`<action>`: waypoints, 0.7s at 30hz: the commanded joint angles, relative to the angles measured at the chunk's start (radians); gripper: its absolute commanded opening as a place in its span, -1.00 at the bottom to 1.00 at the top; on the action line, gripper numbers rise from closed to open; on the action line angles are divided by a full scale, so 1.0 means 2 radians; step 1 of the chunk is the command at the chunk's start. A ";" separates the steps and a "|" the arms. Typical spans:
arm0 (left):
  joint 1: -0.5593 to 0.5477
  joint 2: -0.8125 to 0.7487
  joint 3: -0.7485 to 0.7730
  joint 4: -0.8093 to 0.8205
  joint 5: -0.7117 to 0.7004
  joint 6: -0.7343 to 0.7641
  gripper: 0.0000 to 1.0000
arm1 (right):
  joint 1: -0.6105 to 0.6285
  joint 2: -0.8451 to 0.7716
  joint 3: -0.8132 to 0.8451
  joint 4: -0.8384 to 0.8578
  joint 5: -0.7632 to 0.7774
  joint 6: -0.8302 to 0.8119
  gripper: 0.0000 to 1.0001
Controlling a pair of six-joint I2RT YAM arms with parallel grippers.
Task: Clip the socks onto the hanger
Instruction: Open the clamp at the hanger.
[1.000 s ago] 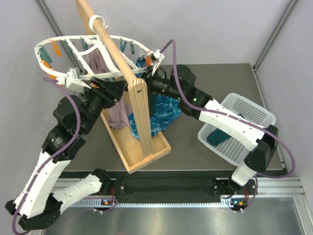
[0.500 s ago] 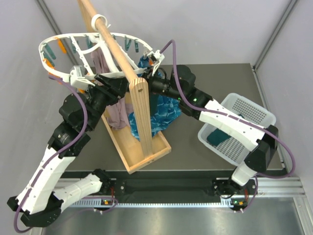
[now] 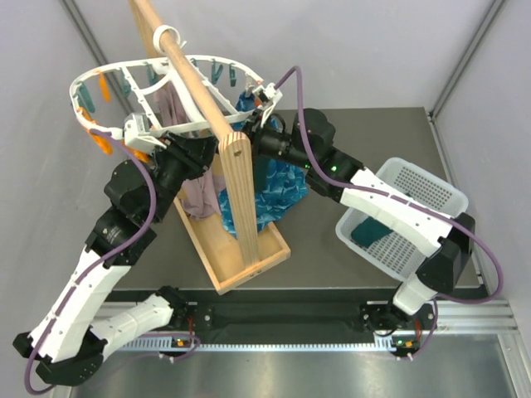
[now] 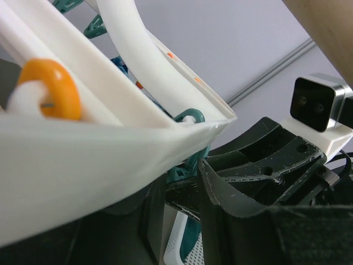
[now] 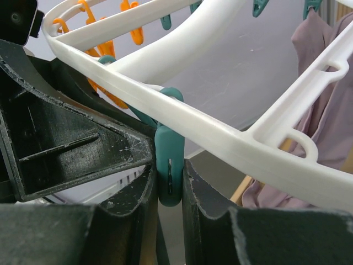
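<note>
The white oval hanger [image 3: 124, 73] hangs by its hook from the wooden pole, with teal and orange pegs under its rim. My left gripper [image 3: 184, 143] is under the near rim and is still closing; only my right finger [image 4: 237, 204] shows clearly. My right gripper [image 3: 255, 124] is at the hanger's right end, shut on a teal peg [image 5: 170, 165] that hangs from the rim [image 5: 220, 132]. A dark teal sock [image 3: 373, 232] lies in the white basket, and it also shows in the left wrist view [image 4: 190, 245]. Neither gripper holds a sock.
The wooden pole [image 3: 187, 70] rises slanting from a wooden base tray [image 3: 249, 265]. A mauve-grey cloth [image 3: 199, 195] and a bright blue mottled cloth [image 3: 278, 186] hang below the hanger. The white basket [image 3: 415, 178] stands at the right of the dark table.
My left arm has moved slightly right. The hanger's left side has turned slightly with it. My right gripper has stayed at the hanger's right end.
</note>
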 commanded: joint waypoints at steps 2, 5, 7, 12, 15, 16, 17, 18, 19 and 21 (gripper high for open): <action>-0.002 0.005 0.000 0.016 0.005 -0.016 -1.00 | 0.007 -0.021 -0.002 -0.006 -0.011 -0.005 -0.80; -0.002 0.003 0.000 0.011 0.004 -0.023 -1.00 | 0.007 -0.022 -0.001 -0.012 -0.014 -0.009 -0.86; -0.001 0.000 0.000 0.010 0.009 -0.020 -1.00 | 0.007 -0.023 0.000 -0.016 -0.008 -0.012 -0.93; -0.002 -0.016 -0.008 0.017 0.014 -0.020 -0.26 | 0.007 -0.021 0.006 -0.030 -0.004 -0.021 -1.00; -0.002 -0.022 -0.010 0.018 0.021 -0.014 -0.03 | 0.007 -0.021 0.006 -0.036 -0.002 -0.026 -1.00; -0.001 -0.022 -0.013 0.023 0.022 -0.010 0.05 | 0.007 -0.021 0.006 -0.041 -0.001 -0.028 -1.00; -0.001 -0.025 -0.016 0.028 0.025 -0.008 0.10 | 0.007 -0.021 0.007 -0.042 0.002 -0.028 -1.00; -0.002 -0.031 -0.028 0.037 0.027 -0.008 0.14 | 0.007 -0.021 0.008 -0.042 0.001 -0.029 -1.00; -0.002 -0.033 -0.033 0.049 0.030 -0.009 0.18 | 0.007 -0.019 0.010 -0.042 -0.001 -0.031 -1.00; -0.002 -0.028 -0.036 0.054 0.031 -0.010 0.26 | 0.007 -0.018 0.016 -0.059 -0.007 -0.037 -1.00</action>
